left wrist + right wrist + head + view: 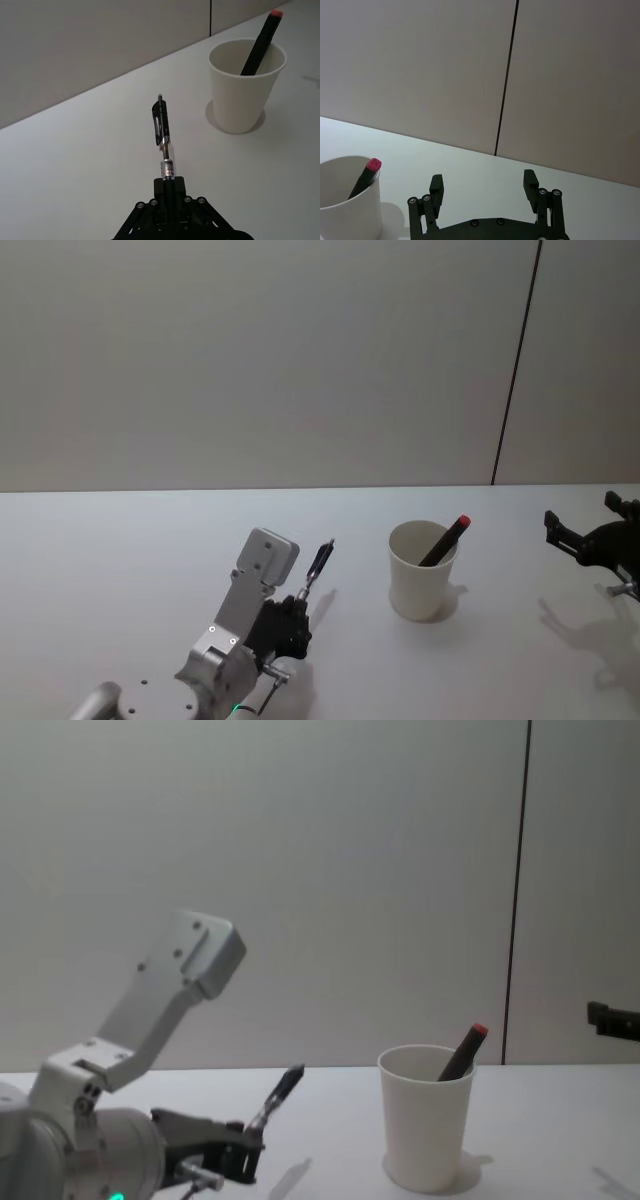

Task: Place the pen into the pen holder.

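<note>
The left gripper (169, 184) pinches the lower end of a black clip pen (162, 131) and holds it tilted in the air above the white table (120, 560), to the left of the pen holder (420, 590) and apart from it. A red-capped marker (446, 539) leans inside the pen holder. The right gripper (483, 182) hangs with its fingers spread, well to the right

No legible text; tiny print on the pen (164, 139) barrel unreadable
</note>
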